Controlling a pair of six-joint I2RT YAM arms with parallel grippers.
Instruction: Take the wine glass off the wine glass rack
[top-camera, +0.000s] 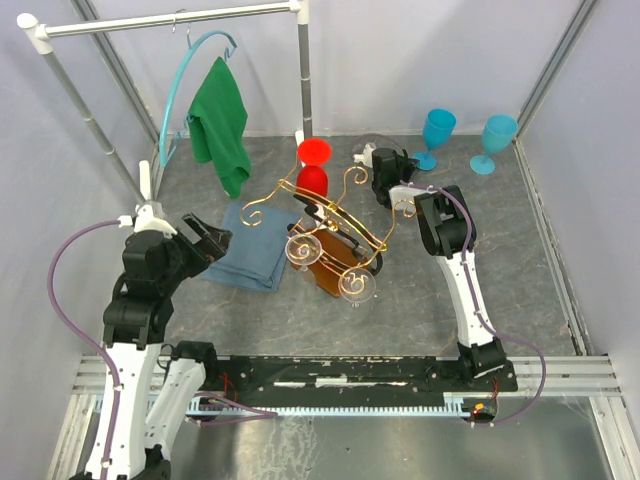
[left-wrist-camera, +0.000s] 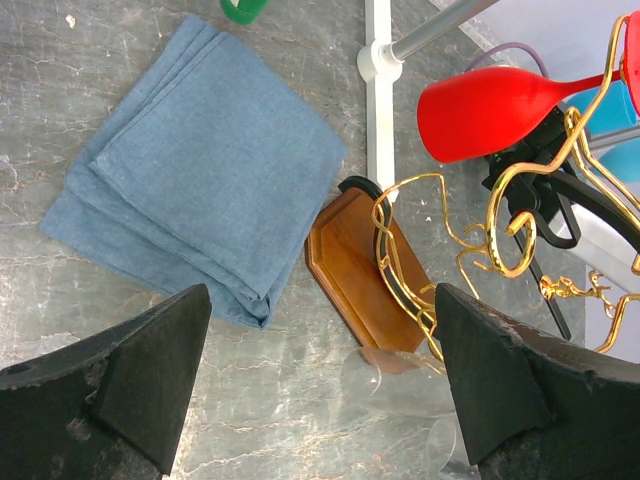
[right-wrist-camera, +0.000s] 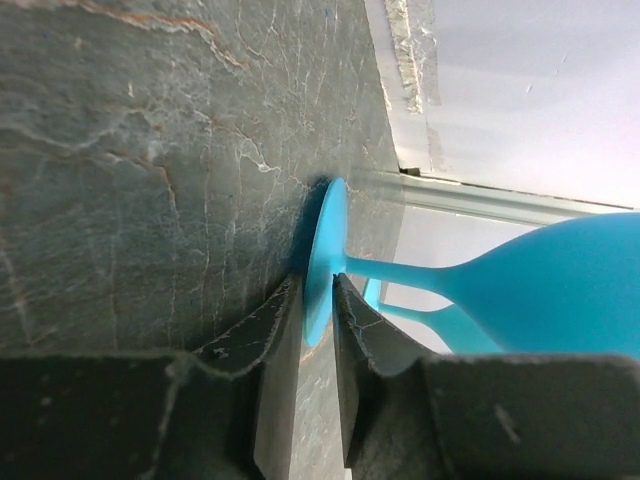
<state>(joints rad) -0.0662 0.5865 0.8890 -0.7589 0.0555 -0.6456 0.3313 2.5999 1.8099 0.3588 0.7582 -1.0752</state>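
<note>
Left tool (top-camera: 218, 243) fully open, empty, the nearer; clear glasses (top-camera: 302, 250) hang at near end of rack (top-camera: 330, 215), to its right; right tool (right-wrist-camera: 318, 290) narrowly parted astride foot of blue glass (right-wrist-camera: 530, 270), behind rack.

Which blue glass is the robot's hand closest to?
The left blue glass: its foot sits between the right gripper's fingers. The other blue glass stands farther right, untouched.

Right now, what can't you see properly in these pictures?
- Right wrist: whether the right gripper pinches the blue glass by its foot or just frames it; too close.
- Left wrist: clear glass, faint, partly behind the left gripper.
- Top: wooden base, mostly under the wine glass rack.
</note>
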